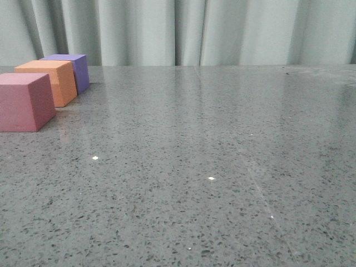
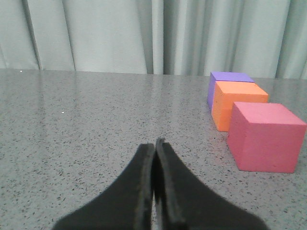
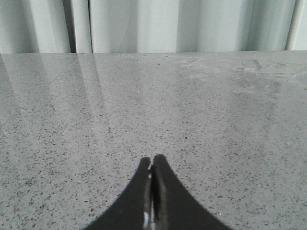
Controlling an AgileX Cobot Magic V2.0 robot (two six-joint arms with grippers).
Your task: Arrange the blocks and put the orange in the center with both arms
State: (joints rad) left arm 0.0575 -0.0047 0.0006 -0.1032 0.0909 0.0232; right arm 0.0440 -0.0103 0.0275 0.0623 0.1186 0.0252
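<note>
Three cubes stand in a row at the table's far left: the pink cube (image 1: 23, 101) nearest, the orange cube (image 1: 49, 81) behind it, the purple cube (image 1: 71, 71) farthest. The orange one sits between the other two and close against them. The left wrist view shows the same row: pink (image 2: 265, 136), orange (image 2: 235, 103), purple (image 2: 226, 85). My left gripper (image 2: 154, 143) is shut and empty, low over the table, apart from the cubes. My right gripper (image 3: 152, 160) is shut and empty over bare table; no cube shows in its view. Neither gripper shows in the front view.
The grey speckled table (image 1: 211, 156) runs back to a pale curtain (image 1: 183, 30) along its far edge. The pink cube is cut by the front view's left edge.
</note>
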